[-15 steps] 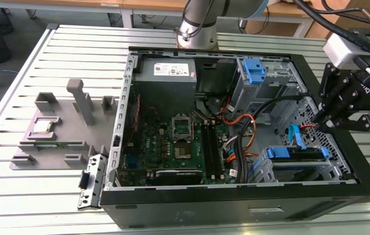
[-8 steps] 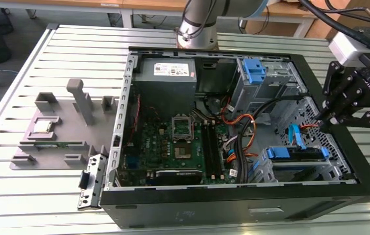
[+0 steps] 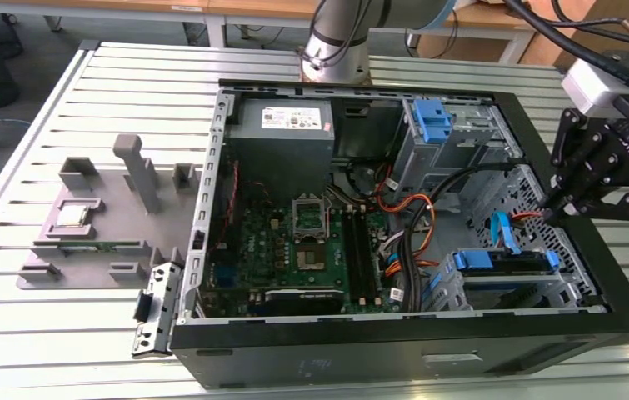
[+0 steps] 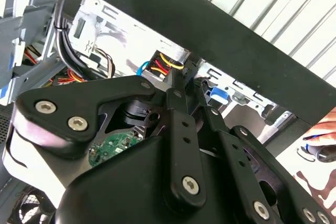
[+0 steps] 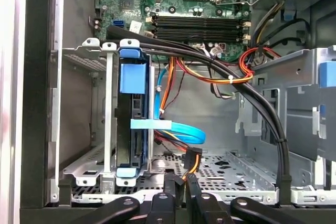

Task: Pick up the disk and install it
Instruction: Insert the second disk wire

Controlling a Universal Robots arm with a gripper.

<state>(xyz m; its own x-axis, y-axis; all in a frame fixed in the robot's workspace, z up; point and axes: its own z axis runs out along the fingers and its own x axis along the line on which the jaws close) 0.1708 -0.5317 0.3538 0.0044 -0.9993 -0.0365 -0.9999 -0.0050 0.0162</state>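
Hanging over the right rim of the open computer case, as the exterior view shows it, the end effector is seen with its fingers drawn narrow, almost together, and nothing is gripped between them. In the first wrist view the fingertips are found just beside a black connector fed by orange and yellow wires. Whether the connector is touched cannot be told.

A white sticker is carried on the grey metal box at the far side of the case. Its print is too small to be read.

The disk is seated on edge in a metal drive bay inside the case, near the end effector but apart from it. Its dark body is held in a bright blue carrier frame, with a broad blue tab at one end and a paler blue clip at the other. In the exterior view the disk is placed towards the near right corner of the case. A light blue flat cable is routed just beside it. The case is set on a slatted metal surface.
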